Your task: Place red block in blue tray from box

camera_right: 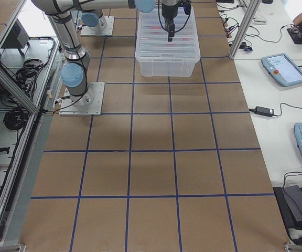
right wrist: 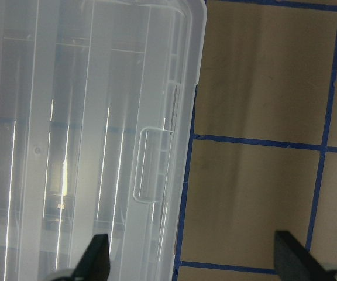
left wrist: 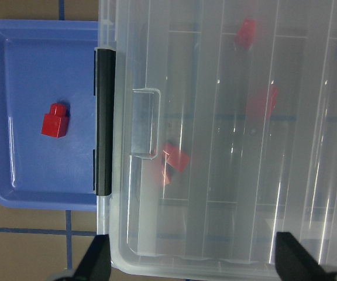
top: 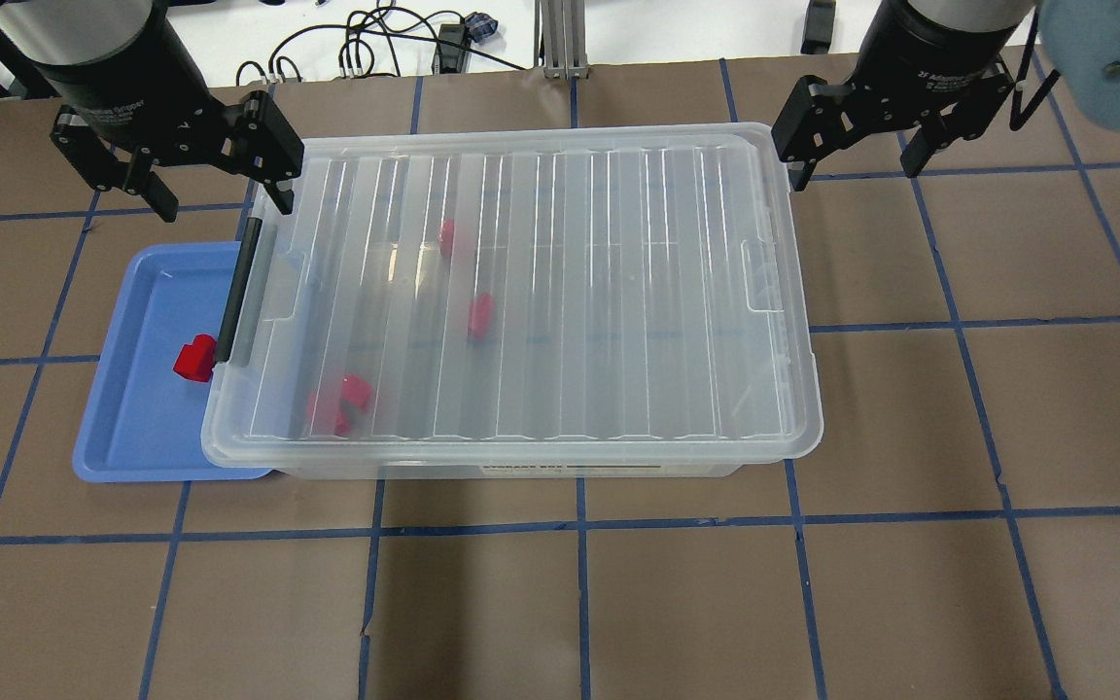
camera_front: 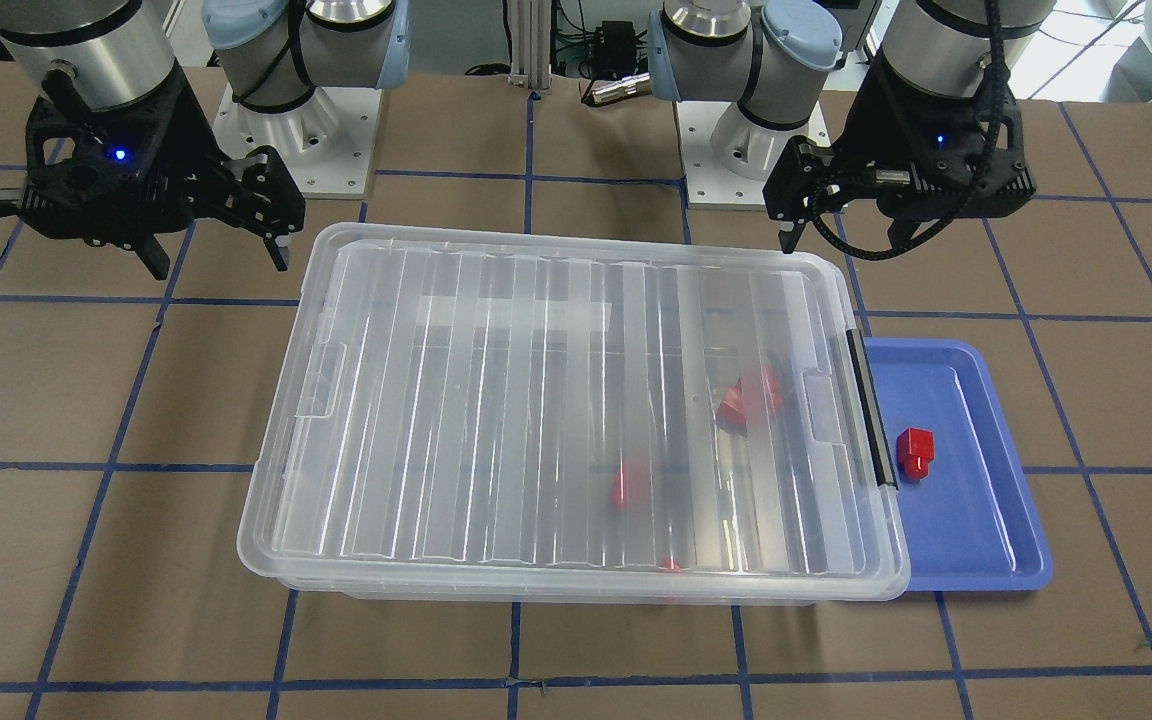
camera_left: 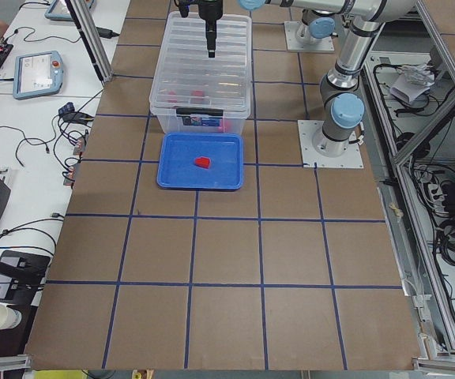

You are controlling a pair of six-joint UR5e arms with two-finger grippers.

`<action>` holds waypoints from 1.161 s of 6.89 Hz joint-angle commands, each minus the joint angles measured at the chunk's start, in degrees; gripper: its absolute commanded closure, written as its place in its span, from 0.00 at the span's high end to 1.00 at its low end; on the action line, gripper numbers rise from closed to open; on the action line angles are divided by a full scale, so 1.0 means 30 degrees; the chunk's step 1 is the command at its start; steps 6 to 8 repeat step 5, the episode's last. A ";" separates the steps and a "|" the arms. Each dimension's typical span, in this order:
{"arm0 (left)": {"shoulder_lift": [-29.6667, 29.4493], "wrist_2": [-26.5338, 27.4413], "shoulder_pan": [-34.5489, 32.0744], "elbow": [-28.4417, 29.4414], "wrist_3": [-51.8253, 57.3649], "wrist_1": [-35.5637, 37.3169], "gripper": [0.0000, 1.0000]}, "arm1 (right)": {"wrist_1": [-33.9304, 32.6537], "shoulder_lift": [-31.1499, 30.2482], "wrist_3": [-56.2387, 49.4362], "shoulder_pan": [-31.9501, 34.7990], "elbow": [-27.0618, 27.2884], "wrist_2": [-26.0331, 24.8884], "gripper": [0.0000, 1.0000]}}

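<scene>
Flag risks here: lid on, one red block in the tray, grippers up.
1. The box sits tight against the blue tray, latch handle on that side; unlatching or lifting the lid may shove the tray and the red block in it.
2. The other red blocks show only blurred through the ribbed lid, so pick poses could be off.
3. The left gripper, open, hangs by the lid's corner; a descent may strike the rim.

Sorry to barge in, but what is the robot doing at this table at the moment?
Nothing is being handled just now. One red block lies in the blue tray, beside the clear box's latch end. The lid is on, with more red blocks inside. The left gripper and right gripper hang open and empty, one near each end of the box.
</scene>
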 commanded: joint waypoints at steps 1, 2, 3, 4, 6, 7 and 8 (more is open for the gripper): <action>-0.0179 -0.0001 -0.0025 0.0074 -0.0029 0.0029 1.00 | -0.0008 0.0031 0.0000 0.0000 0.0002 0.0000 1.00; -0.0007 -0.0001 -0.0025 0.0017 -0.0029 0.0029 1.00 | 0.0021 0.0003 0.0000 0.0000 0.0031 0.0000 1.00; -0.0121 -0.0030 -0.0054 0.0045 -0.0029 0.0029 1.00 | 0.0022 0.0002 0.0000 0.0000 0.0032 0.0000 1.00; -0.0122 -0.0030 -0.0054 0.0074 -0.0029 0.0029 1.00 | 0.0022 0.0002 0.0000 0.0000 0.0032 0.0000 1.00; -0.0122 -0.0030 -0.0054 0.0075 -0.0029 0.0029 1.00 | 0.0022 0.0002 0.0000 0.0000 0.0032 0.0000 1.00; -0.0122 -0.0030 -0.0054 0.0075 -0.0029 0.0029 1.00 | 0.0022 0.0002 0.0000 0.0000 0.0032 0.0000 1.00; -0.0122 -0.0030 -0.0054 0.0075 -0.0029 0.0029 1.00 | 0.0022 0.0002 0.0000 0.0000 0.0032 0.0000 1.00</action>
